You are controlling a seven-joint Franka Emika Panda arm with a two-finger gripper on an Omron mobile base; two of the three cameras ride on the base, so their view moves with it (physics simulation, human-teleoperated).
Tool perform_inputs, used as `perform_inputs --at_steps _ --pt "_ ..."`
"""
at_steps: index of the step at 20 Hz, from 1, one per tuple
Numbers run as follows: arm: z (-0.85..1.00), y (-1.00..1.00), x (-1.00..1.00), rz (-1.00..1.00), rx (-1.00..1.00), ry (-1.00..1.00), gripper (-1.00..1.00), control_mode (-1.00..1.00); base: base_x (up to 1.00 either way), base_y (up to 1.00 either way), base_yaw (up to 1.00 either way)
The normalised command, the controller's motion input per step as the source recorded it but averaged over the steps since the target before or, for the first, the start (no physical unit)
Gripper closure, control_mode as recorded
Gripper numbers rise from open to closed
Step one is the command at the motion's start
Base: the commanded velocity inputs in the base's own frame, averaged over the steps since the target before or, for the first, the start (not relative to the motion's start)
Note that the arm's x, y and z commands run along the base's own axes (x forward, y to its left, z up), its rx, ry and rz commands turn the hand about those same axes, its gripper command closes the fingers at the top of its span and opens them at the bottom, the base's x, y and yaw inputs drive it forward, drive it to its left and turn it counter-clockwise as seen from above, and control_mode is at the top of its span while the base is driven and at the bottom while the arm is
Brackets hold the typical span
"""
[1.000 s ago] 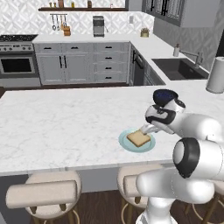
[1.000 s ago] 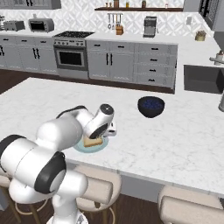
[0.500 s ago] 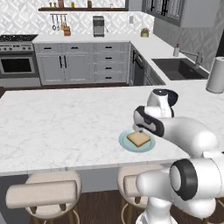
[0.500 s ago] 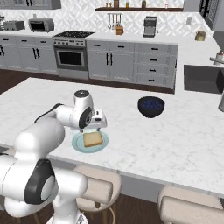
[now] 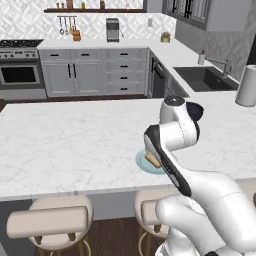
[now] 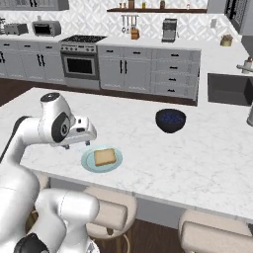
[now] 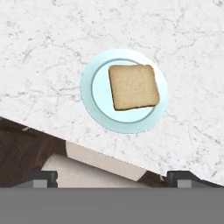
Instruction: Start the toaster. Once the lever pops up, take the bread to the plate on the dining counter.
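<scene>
The bread (image 7: 133,86), a tan slice with a darker crust, lies flat on the pale teal plate (image 7: 98,114) near the front edge of the white marble dining counter (image 7: 43,52). My gripper (image 7: 113,179) hangs above and off the counter's edge, open wide with nothing between its fingertips (image 7: 41,178). From the right base, the gripper (image 6: 74,144) sits left of the plate (image 6: 88,163) and the bread (image 6: 105,157), clear of both. In the left base view my arm covers part of the plate (image 5: 141,162) and bread (image 5: 152,160). I can make out the toaster but not its lever.
A dark blue bowl (image 6: 171,120) stands on the dining counter (image 6: 197,158) behind and right of the plate. Padded stools (image 5: 47,222) (image 6: 217,237) sit under the counter's front overhang. A sink (image 5: 202,77) and paper towel roll (image 5: 246,85) are at the far right.
My hand has lifted off the bread and drawn back toward the counter's front edge, staying open. The bread rests on the plate where it was.
</scene>
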Motion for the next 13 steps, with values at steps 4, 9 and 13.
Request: perform_inputs --at_steps 4,9,13 --pt "0.62 0.63 -0.99 0.0 -0.09 -0.01 -1.0 -1.0 0.0 0.0 0.0" --pt "0.18 0.58 -0.54 0.0 -0.14 0.0 -1.0 -1.0 0.0 0.0 0.0" --pt "0.0 0.34 -0.14 0.0 -0.05 0.0 -1.0 -1.0 0.0 0.0 0.0"
